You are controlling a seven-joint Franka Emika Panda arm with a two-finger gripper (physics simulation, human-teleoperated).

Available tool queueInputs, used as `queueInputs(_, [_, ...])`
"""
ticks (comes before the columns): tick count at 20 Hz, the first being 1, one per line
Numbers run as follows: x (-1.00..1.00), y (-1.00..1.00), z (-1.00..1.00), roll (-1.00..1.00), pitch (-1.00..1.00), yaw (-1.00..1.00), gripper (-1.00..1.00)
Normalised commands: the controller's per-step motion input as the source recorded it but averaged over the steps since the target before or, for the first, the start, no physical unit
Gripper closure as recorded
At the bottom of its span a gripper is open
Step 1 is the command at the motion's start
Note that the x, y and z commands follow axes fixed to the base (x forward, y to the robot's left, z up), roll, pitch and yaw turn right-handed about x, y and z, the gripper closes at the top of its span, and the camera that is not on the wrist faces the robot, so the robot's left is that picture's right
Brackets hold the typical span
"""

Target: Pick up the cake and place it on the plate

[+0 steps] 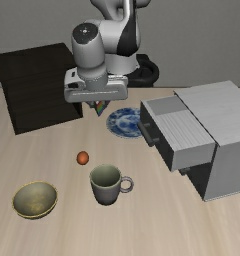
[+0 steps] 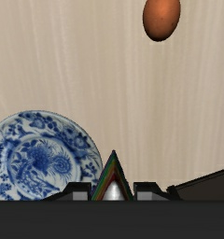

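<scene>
This is a simulated kitchen-style tabletop, laid out as a robot test bench. A pale wood-grain surface [image 1: 182,225] carries household tableware: a blue-and-white patterned plate [image 1: 123,123], a grey-green mug [image 1: 107,185] and an olive bowl [image 1: 35,199]. A grey cabinet [image 1: 227,130] with its drawer [image 1: 177,130] pulled open and a dark wooden panel [image 1: 37,85] sit alongside, and the robot arm [image 1: 107,35] standing at the surface gives it the look of a lab mock-up.

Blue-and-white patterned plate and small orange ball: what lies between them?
Only bare light wooden tabletop separates the blue-and-white patterned plate from the small orange ball, plain in the wrist view.
</scene>
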Motion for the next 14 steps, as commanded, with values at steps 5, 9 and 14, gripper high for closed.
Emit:
queueInputs(5, [-0.2,0.8,0.0,0.0,0.0,0.0,1.0])
queueInputs(9, [0.5,0.5,0.0,0.0,0.0,0.0,1.0])
queueInputs(14, [0.0,0.4,0.0,0.0,0.0,0.0,-1.0])
